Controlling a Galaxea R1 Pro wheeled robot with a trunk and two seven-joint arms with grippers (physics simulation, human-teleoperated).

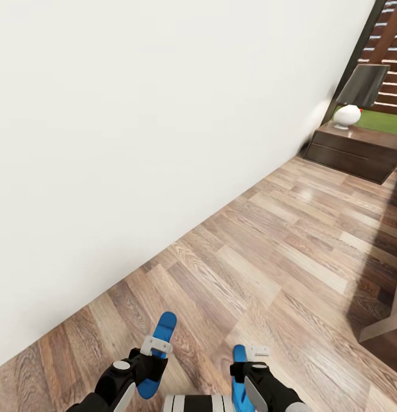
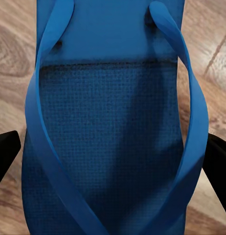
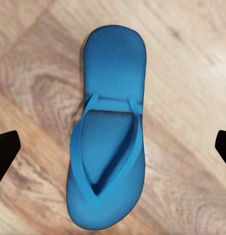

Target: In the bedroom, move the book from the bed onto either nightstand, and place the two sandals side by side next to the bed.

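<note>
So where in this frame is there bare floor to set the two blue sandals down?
The wood-plank floor lies bare from the white wall across to the dark-brown nightstand with its white-based lamp. It is crowded only at the near edge, where left gripper holds one bright-blue sandal and right gripper hovers by the other.

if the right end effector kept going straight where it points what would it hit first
Most likely the blue sandal lying flat on the wood floor, centred between the right end effector's open fingertips. The gap to it is hard to judge from the wrist view.
</note>
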